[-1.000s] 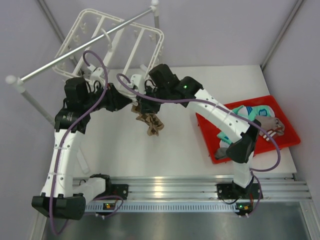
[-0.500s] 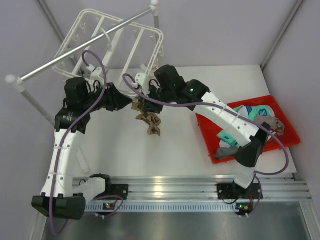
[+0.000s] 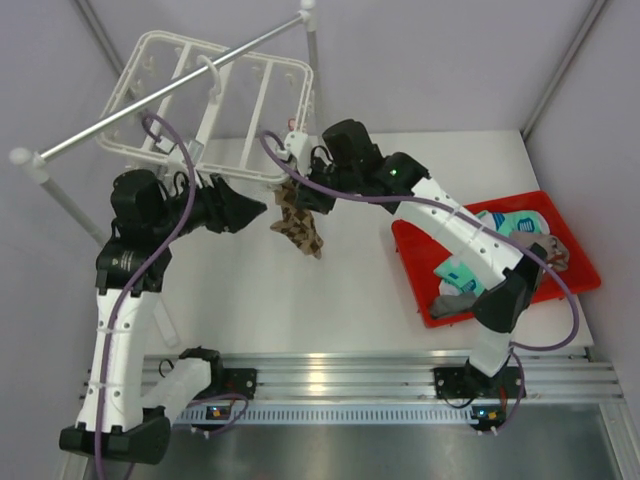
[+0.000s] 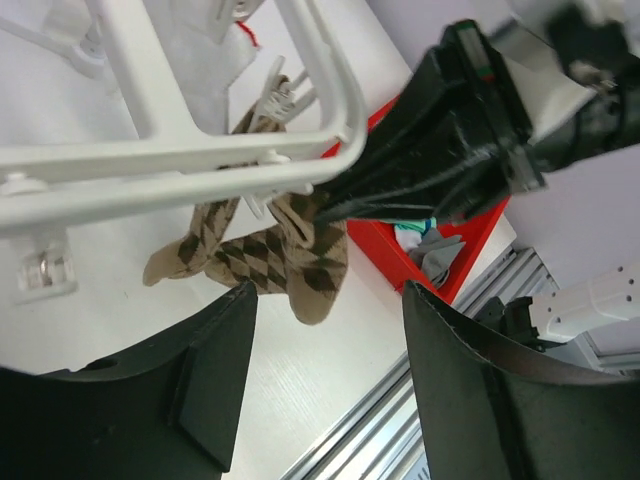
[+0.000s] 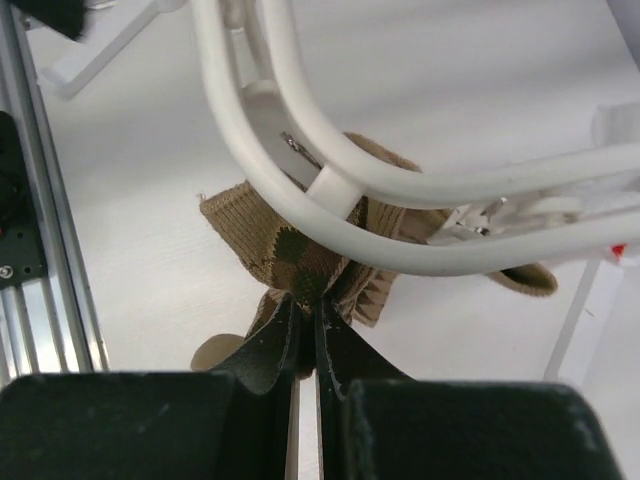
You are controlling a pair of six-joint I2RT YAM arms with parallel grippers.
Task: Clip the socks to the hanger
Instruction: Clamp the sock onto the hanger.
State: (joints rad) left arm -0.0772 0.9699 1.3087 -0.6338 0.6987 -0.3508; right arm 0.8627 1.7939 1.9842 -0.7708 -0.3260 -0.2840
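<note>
Pinching a fold of the brown checkered sock [image 5: 290,250], the right gripper [image 5: 305,312] has its two fingers pressed together on the fabric. It sits just under the near corner of the white hanger [image 4: 150,155]. The sock's cuff reaches up to a small clip [image 4: 275,95] on that corner. It seems to sit in the clip, though the frame bar hides where the clip would bite, so I cannot say for sure. The rest of the sock hangs down below the frame.

The left gripper [image 3: 258,208] is just to the left of the sock, with its fingers spread wide and nothing between them. It does not touch the fabric.

The hanger hangs tilted by its hook on the metal rail [image 3: 100,121], above the far left of the white table [image 3: 230,290]. Well apart to the right, a red tray [image 3: 585,270] holds a teal-and-white sock [image 3: 515,222] and a grey sock [image 3: 455,300].
</note>
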